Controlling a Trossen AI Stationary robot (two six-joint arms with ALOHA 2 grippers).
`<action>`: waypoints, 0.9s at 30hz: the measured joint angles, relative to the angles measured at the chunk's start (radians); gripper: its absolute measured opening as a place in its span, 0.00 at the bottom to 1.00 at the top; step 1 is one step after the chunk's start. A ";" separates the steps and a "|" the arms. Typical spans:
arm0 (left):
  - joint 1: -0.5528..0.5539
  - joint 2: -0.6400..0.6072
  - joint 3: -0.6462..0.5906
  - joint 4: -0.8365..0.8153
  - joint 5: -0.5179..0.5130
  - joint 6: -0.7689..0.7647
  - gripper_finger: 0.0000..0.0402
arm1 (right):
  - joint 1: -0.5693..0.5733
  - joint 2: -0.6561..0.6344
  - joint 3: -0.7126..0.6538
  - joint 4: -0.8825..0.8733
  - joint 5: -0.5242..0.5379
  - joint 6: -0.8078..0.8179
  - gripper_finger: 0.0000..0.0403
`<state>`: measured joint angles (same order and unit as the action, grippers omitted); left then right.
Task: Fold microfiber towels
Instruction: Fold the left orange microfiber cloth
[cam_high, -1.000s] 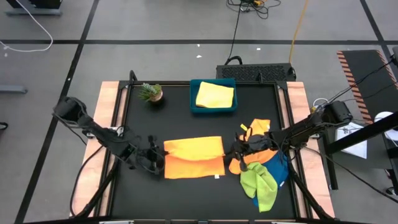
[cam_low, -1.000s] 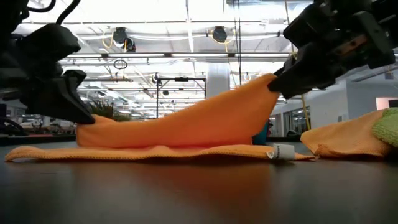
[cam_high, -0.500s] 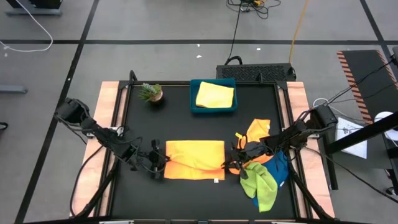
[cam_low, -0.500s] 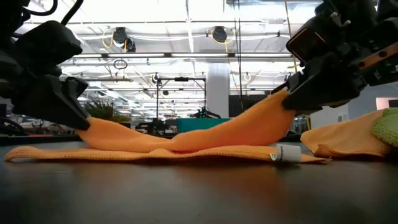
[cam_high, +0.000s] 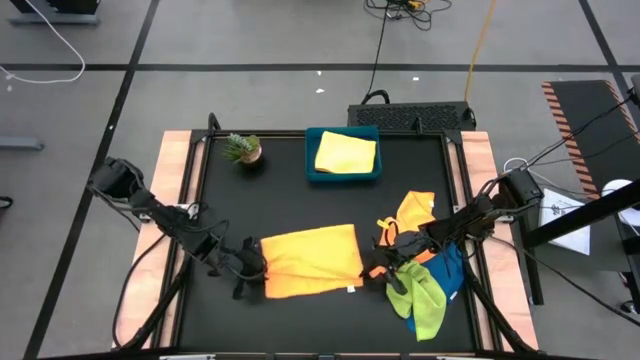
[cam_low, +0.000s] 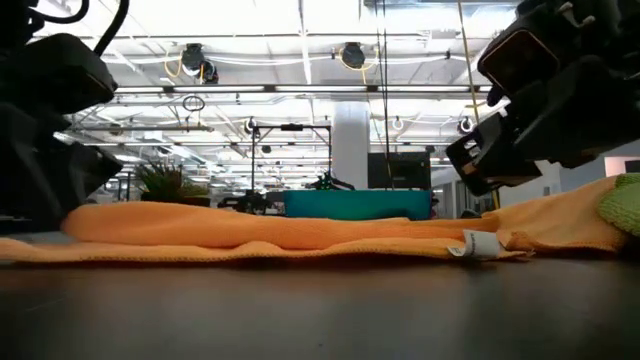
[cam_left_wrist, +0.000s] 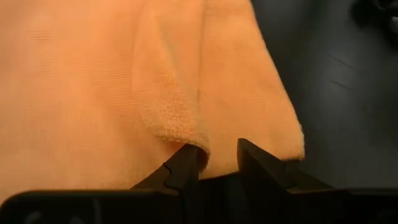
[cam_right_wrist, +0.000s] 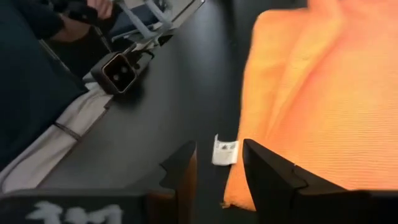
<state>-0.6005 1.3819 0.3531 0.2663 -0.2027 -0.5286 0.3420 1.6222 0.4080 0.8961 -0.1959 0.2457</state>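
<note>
The folded orange towel (cam_high: 308, 260) lies flat on my tabletop (cam_high: 290, 205). My left fingers (cam_left_wrist: 186, 168) stand apart at its left edge, my right fingers (cam_right_wrist: 264, 168) apart at its right edge, gripping nothing.

Both grippers released; orange towel (cam_high: 308, 260) now lies folded.
</note>
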 joint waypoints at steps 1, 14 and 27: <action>-0.002 -0.002 0.000 0.003 0.003 0.007 0.28 | -0.001 0.000 0.000 0.007 0.028 -0.001 0.31; 0.002 -0.153 0.000 0.176 -0.117 0.321 0.28 | -0.087 0.000 0.048 0.044 0.272 -0.035 0.29; 0.012 -0.164 0.000 0.116 -0.136 0.255 0.28 | -0.148 0.116 0.128 0.016 0.267 -0.078 0.29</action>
<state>-0.5881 1.2182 0.3527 0.3823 -0.3387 -0.2739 0.1943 1.7378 0.5358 0.9124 0.0714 0.1679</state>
